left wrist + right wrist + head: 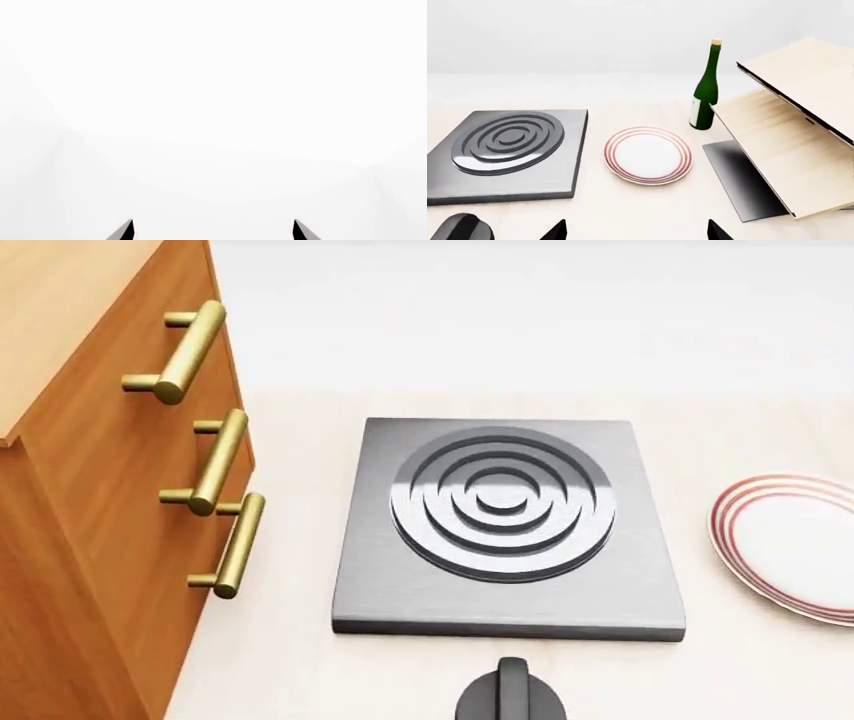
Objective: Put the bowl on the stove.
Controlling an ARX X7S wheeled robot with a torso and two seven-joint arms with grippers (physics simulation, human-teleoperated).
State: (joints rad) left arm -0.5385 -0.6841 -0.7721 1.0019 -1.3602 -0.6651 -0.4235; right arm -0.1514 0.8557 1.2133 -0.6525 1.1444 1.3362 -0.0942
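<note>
The wooden cabinet (94,490) with its three brass handles (214,462) filled the robot's left side of the head view, and in the right wrist view a pale wooden shelf unit (800,130) stood on the far side of the counter. Between them lay the stove (380,585), a flat dark grey slab whose ringed burner (502,502) was bare. Just beside the stove sat the red-ringed white plate (648,155), also with nothing on it, and beyond the plate a green wine bottle (706,90) stood upright near the shelf unit. A black round knob (511,698) lay close to the stove's near edge.

The bowl showed in no view, so its place could not be told. The task seemed to be at its very start: finding the bowl.

The right gripper (637,231) had its dark tips spread apart, holding nothing. The left gripper (213,230) was likewise spread and free, facing blank white.

The next move probably called for turning the head or base to search for the bowl before either arm reached out.
</note>
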